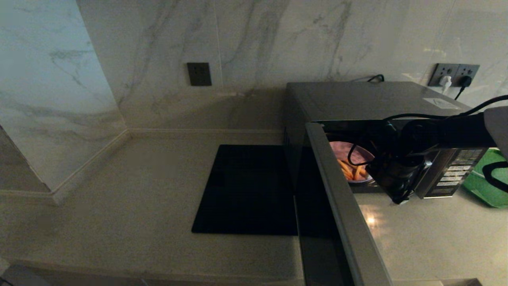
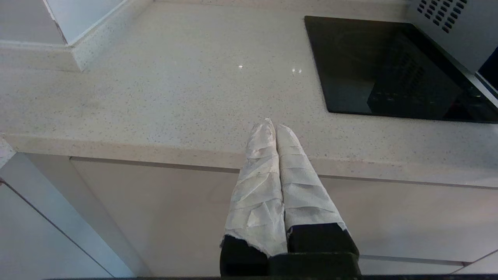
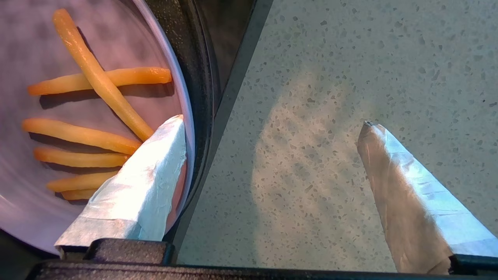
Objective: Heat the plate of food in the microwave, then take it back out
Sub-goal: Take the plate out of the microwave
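Note:
The silver-grey microwave [image 1: 357, 97] stands on the counter with its door [image 1: 341, 206] swung wide open toward me. Inside it sits the pale lilac-pink plate of food [image 1: 351, 163] with orange-yellow fries [image 3: 89, 81]. My right gripper [image 3: 272, 128] hangs open at the oven's mouth, pointing down. One taped finger [image 3: 155, 171] lies over the plate's [image 3: 23, 46] near rim, the other over bare counter outside. In the head view the right gripper [image 1: 391, 178] hides part of the plate. My left gripper [image 2: 272, 126] is shut and empty, parked at the counter's front edge.
A flat black square slab [image 1: 248, 188] lies on the counter left of the microwave. A green tray [image 1: 486, 178] sits to its right, past the button panel [image 1: 452, 172]. Marble walls close the back and left. Wall sockets [image 1: 454, 75] with plugs are behind.

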